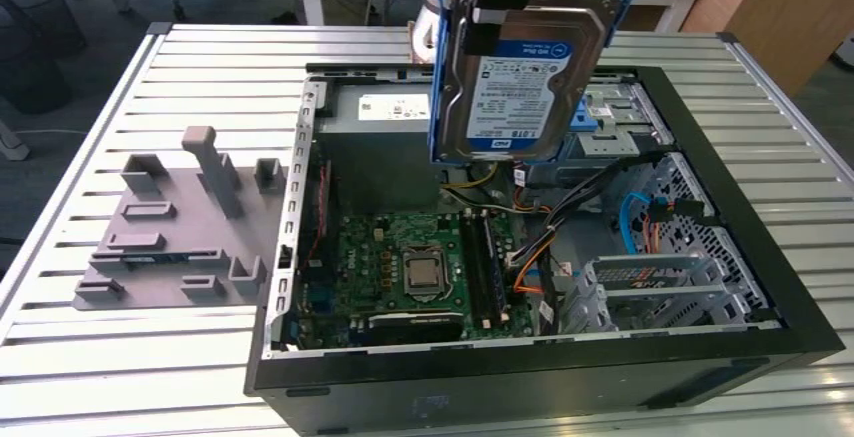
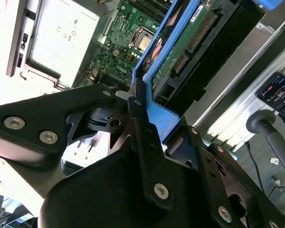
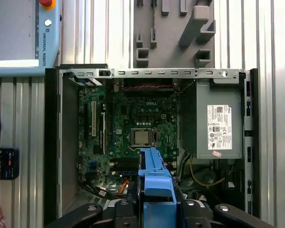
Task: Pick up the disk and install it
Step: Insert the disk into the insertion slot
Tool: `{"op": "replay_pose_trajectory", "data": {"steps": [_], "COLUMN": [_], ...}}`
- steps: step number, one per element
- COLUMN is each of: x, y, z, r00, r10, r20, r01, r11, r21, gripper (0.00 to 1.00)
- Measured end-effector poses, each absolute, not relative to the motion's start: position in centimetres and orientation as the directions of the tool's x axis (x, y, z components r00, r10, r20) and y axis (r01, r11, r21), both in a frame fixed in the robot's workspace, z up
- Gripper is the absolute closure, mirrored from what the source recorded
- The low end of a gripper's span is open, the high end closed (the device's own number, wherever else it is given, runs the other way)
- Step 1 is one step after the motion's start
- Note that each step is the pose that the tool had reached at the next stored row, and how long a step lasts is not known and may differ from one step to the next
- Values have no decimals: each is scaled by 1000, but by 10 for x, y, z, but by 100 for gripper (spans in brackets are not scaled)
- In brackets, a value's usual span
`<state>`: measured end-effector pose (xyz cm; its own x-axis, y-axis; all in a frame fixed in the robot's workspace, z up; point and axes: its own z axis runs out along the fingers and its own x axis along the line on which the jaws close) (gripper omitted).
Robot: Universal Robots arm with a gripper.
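Table (image 1: 200, 67): we see slatted metal, edges cut off.
Case (image 1: 534, 387): open on it, motherboard (image 1: 414, 267) exposed.
Disk (image 1: 514, 87): upright above the case's far half, top edge hidden.
Gripper (image 3: 155, 197): clamped on the disk's blue carrier (image 3: 154, 166); we lose its body off-frame.

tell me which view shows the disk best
The exterior view: the disk hangs above the open case with its labelled face towards the camera. The second wrist view shows its circuit-board underside at a slant. The first wrist view shows the end of its blue frame.
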<state>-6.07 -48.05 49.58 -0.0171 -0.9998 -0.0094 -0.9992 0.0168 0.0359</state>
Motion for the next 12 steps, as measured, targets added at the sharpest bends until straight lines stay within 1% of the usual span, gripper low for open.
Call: {"op": "replay_pose_trajectory", "data": {"steps": [12], "x": [-60], "y": [-489], "z": [495], "r00": [-17], "r10": [-1000], "r20": [-9], "r01": [-999], "r11": [17], "r21": [36], "gripper": [64]}}
